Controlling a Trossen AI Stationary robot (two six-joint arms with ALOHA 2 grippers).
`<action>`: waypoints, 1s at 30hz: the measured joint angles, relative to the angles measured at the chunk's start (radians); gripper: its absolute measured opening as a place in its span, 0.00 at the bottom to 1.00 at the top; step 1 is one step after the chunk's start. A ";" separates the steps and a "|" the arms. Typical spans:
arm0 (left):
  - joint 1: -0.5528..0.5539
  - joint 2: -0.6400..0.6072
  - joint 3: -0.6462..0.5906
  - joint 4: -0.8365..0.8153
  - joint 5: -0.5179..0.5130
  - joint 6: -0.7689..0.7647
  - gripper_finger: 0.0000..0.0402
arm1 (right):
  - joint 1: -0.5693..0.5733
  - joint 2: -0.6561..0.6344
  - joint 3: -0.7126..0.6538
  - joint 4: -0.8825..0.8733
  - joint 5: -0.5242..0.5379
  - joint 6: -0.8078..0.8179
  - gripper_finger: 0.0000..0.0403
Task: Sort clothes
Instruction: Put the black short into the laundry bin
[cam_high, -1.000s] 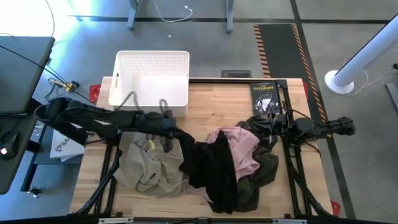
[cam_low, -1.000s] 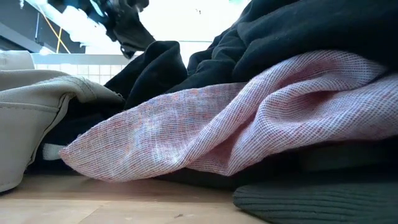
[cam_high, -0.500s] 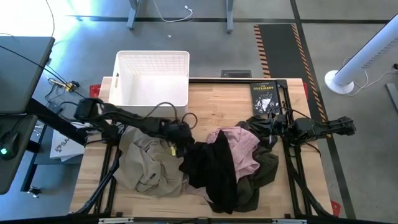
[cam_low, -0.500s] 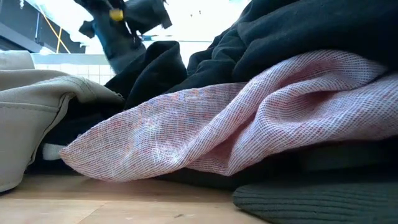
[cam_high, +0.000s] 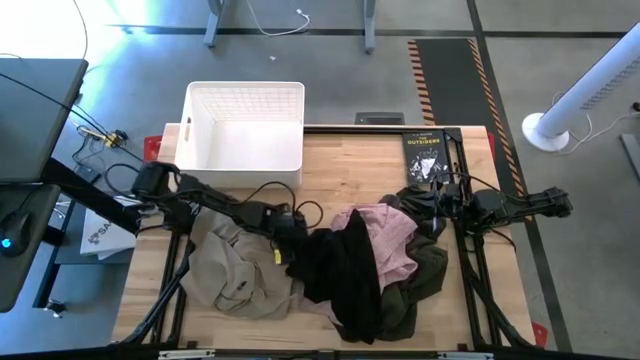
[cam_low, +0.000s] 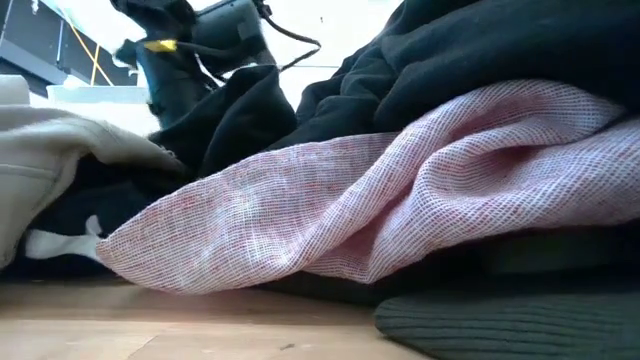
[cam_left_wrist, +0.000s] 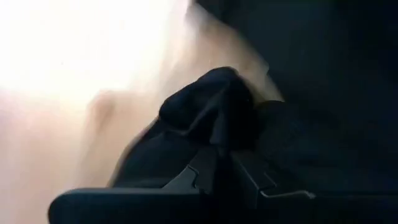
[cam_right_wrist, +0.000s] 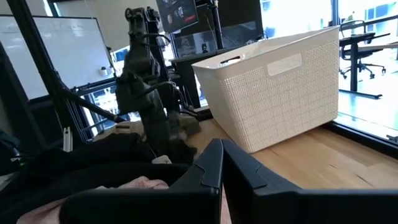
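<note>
The clothes lie in a pile on the wooden table: a khaki-beige garment (cam_high: 235, 265) at the left, a black one (cam_high: 340, 265) in the middle, a light pink one (cam_high: 390, 240) under it, and a dark olive one (cam_high: 425, 275) at the right. In the low view the pink one (cam_low: 400, 200) lies under the black one (cam_low: 480, 50). My left gripper (cam_high: 283, 240) is down at the seam between the khaki and black garments, shut on black cloth. My right gripper (cam_high: 437, 200) is shut and empty at the pile's right edge. My left gripper pinches a bunched fold of the black garment (cam_left_wrist: 211, 102) between its two fingers, at that garment's left edge beside the khaki one. The fingers slant down from the table's left. The garment lies on the table and on the pile; one layer or several, I cannot tell.
A white lattice basket (cam_high: 245, 125) stands at the table's far left and also shows in the right wrist view (cam_right_wrist: 280, 87). A black book (cam_high: 424, 157) lies at the far right. Bare wood shows between the basket and the pile.
My left gripper has gone down onto the pile's left side. In the low view the khaki garment's near edge has shifted left and higher. The right arm has kept still.
</note>
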 joint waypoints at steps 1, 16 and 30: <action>-0.005 -0.033 0.024 -0.037 -0.029 0.010 0.04 | 0.000 0.000 0.000 0.000 0.000 0.000 0.00; -0.118 -0.560 0.335 -0.103 -0.579 0.344 0.02 | 0.000 0.000 0.000 -0.011 0.000 0.000 0.00; -0.079 -0.682 0.462 0.221 -0.525 0.748 0.01 | 0.000 0.000 0.000 -0.016 0.000 0.000 0.00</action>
